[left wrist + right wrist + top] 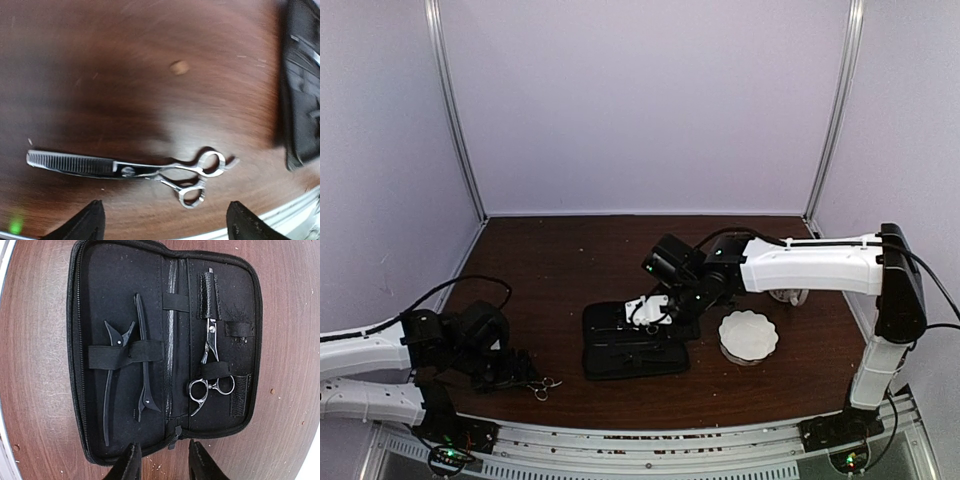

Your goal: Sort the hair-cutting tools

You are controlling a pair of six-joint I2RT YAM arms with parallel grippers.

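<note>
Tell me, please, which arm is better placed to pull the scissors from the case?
Probably right: its hand hovers over the zip case holding those scissors; the left hand is over the thinning shears.

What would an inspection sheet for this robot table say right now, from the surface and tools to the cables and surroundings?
Surface: dark wooden table, scuffed, a few pale specks.
Job's things: toothed scissors lie loose on the table by the left arm; second scissors and two black clips sit strapped inside the open black case.
Clutter: white scalloped bowl right of the case, looks empty.
End effectors: left end effector open, above the loose scissors, not touching; right end effector open, empty, above the case.
Cables: black cables loop off both arms, clear of the tools.
Surroundings: pale walls, metal uprights.
</note>
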